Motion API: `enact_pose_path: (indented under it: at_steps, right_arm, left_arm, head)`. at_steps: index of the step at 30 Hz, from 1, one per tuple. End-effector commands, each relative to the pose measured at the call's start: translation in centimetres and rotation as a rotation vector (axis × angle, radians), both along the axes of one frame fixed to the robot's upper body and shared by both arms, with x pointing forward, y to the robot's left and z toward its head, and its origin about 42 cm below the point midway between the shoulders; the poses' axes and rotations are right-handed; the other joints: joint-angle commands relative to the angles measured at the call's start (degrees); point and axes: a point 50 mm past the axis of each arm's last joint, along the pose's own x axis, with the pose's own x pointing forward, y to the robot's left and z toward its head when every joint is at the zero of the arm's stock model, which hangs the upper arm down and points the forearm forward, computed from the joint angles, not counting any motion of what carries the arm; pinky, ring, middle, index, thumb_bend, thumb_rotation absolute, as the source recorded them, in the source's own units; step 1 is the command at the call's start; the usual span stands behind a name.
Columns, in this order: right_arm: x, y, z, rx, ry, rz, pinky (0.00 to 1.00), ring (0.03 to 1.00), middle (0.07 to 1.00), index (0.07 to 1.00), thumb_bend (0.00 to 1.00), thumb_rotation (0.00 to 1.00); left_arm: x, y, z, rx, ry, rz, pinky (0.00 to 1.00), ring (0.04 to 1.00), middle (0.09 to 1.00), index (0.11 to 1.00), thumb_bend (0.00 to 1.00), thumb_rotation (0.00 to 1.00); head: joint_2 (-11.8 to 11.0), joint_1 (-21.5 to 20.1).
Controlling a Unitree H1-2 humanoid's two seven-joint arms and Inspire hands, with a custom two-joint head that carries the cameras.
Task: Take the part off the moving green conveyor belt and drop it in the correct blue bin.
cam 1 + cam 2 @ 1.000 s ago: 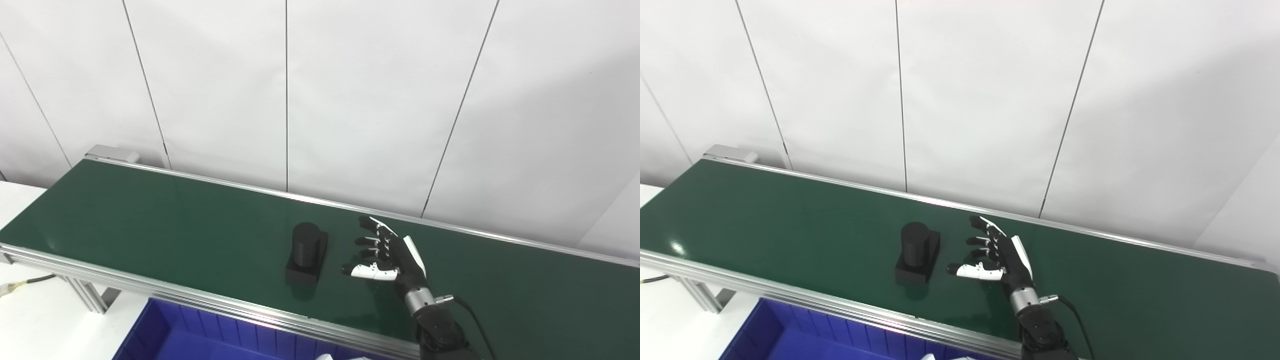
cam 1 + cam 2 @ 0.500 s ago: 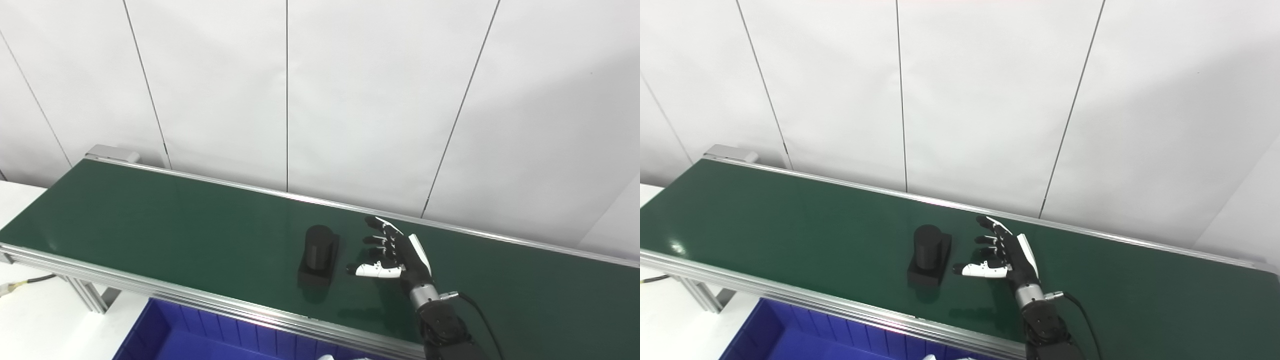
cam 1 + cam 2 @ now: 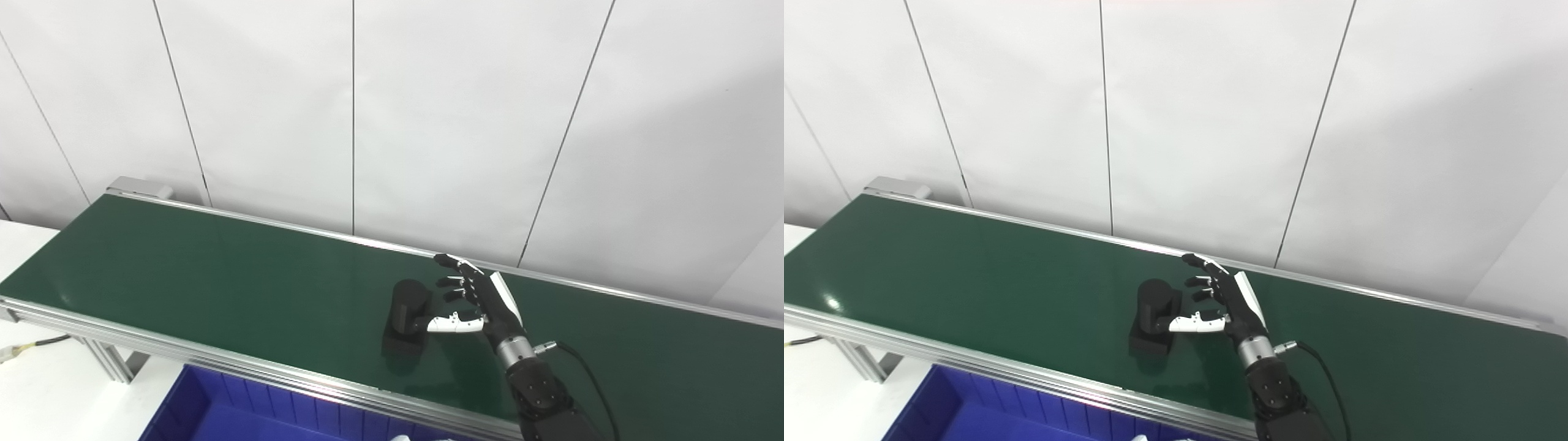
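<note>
This looks like a robotics lab or factory test cell. A green belt (image 3: 184, 269) with aluminium side rails (image 3: 184, 352) runs along plain white wall panels (image 3: 429, 122), and a blue bin (image 3: 245, 410) sits below its near edge.

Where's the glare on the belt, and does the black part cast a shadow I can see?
Right eye view: a small bright glint on the green conveyor belt near its left front edge. Left eye view: no such glint; the black part throws a soft dark patch forward. Both views look sharp, evenly lit.
</note>
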Motion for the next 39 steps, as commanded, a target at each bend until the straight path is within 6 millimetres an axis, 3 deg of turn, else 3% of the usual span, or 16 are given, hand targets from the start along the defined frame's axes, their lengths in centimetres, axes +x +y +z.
enact_pose_path:
  at_steps: [1, 15, 19, 22, 24, 26, 35, 39]
  right_arm:
    - [0.8, 0.4, 2.3, 0.036, -0.097, 0.017, 0.63, 0.735, 0.87, 0.825, 1.0, 0.21]
    - [0.1, 0.1, 1.6, 0.042, -0.09, 0.011, 0.63, 0.74, 0.863, 0.83, 1.0, 0.21]
    - [0.0, 0.0, 0.9, 0.033, -0.075, -0.018, 0.62, 0.733, 0.84, 0.817, 1.0, 0.16]
    - [-0.2, -0.2, 0.3, 0.049, -0.059, -0.053, 0.53, 0.603, 0.667, 0.67, 0.92, 0.03]
    - [-0.2, -0.1, 0.2, 0.058, -0.053, -0.065, 0.45, 0.501, 0.553, 0.554, 0.68, 0.01]
    - [-0.1, -0.2, 0.3, 0.05, -0.057, -0.065, 0.41, 0.462, 0.499, 0.51, 0.56, 0.0]
    - [0.1, -0.5, 0.6, 0.036, -0.071, -0.06, 0.38, 0.443, 0.474, 0.495, 0.52, 0.0]
    - [0.1, -0.8, 0.7, 0.038, -0.071, -0.057, 0.32, 0.405, 0.486, 0.512, 0.52, 0.0]
  left_arm:
    - [0.5, -0.9, 1.2, -0.058, -0.054, -0.008, 0.61, 0.731, 0.782, 0.746, 1.0, 0.12]
    - [0.3, -0.7, 1.2, -0.062, -0.048, -0.007, 0.61, 0.729, 0.783, 0.754, 1.0, 0.12]
    - [0.2, -0.6, 1.3, -0.065, -0.052, -0.003, 0.61, 0.725, 0.781, 0.754, 1.0, 0.13]
    - [0.2, -0.6, 1.3, -0.066, -0.049, -0.005, 0.61, 0.722, 0.781, 0.754, 1.0, 0.12]
    - [0.2, -0.5, 1.2, -0.067, -0.045, -0.005, 0.61, 0.727, 0.782, 0.754, 1.0, 0.12]
    - [0.2, -0.5, 1.2, -0.068, -0.044, -0.004, 0.62, 0.727, 0.782, 0.755, 1.0, 0.12]
    - [0.1, -0.4, 1.2, -0.064, -0.05, -0.001, 0.62, 0.727, 0.782, 0.75, 1.0, 0.11]
    - [0.1, -0.4, 1.2, -0.068, -0.044, 0.0, 0.62, 0.73, 0.784, 0.751, 1.0, 0.11]
  head:
    - [0.08, 0.01]
    - [0.66, -0.36]
    - [0.8, -0.41]
    - [0.81, -0.54]
    - [0.83, -0.7]
    - [0.84, -0.78]
    - [1.06, -0.91]
    - [1.07, -1.05]
